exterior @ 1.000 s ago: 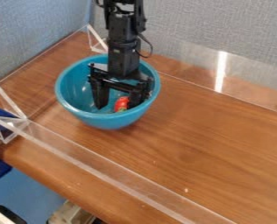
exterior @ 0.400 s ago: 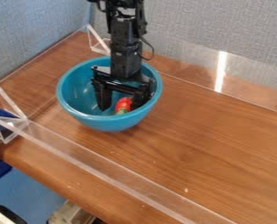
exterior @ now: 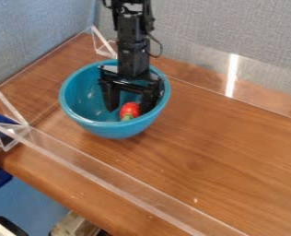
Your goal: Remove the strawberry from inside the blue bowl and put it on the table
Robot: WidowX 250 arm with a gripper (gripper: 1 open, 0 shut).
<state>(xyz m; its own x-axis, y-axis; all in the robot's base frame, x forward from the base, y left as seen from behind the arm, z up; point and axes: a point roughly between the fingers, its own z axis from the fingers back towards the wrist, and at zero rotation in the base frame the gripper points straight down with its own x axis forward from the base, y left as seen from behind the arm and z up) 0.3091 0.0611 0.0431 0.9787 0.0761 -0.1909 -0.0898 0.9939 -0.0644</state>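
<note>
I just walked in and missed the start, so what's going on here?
A robot arm is reaching down into the blue bowl with its fingers open. The strawberry is inside, close to them, and not yet out on the table.

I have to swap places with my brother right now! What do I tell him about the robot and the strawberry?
Hand: open, reaching down into the blue bowl, right by the strawberry. It isn't lifting anything.
Strawberry: inside the bowl, its red part showing.
Bowl: sitting on the brown wooden table.
Done: the hand is down in the bowl, near the strawberry.
Left: grab the strawberry, lift it over the bowl's side and put it on the table.
</note>
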